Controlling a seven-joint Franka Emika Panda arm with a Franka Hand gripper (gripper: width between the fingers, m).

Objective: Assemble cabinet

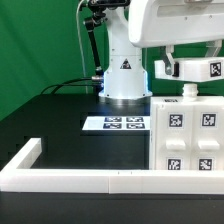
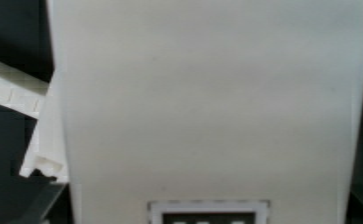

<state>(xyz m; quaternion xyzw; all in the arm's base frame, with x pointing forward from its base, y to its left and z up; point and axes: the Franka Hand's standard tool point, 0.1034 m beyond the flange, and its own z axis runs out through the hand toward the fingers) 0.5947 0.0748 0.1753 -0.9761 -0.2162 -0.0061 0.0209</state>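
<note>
Jaws just above cabinet body [image 1: 186, 135] on counter [image 1: 50, 120], tagged panel [image 1: 205, 70] right beside them. Grip state: can't tell, wrist cam only shows a flat white face [image 2: 204, 100]. Prob panel-fit step. Next: square panel to body, ease down.

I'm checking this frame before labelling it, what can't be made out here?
1. End effector: exterior view, mostly behind the arm's housing; open or shut unclear.
2. Tag: wrist view, blurred and cut by the picture's edge.
3. Cabinet body: exterior view, cut off at that view's right edge.
</note>
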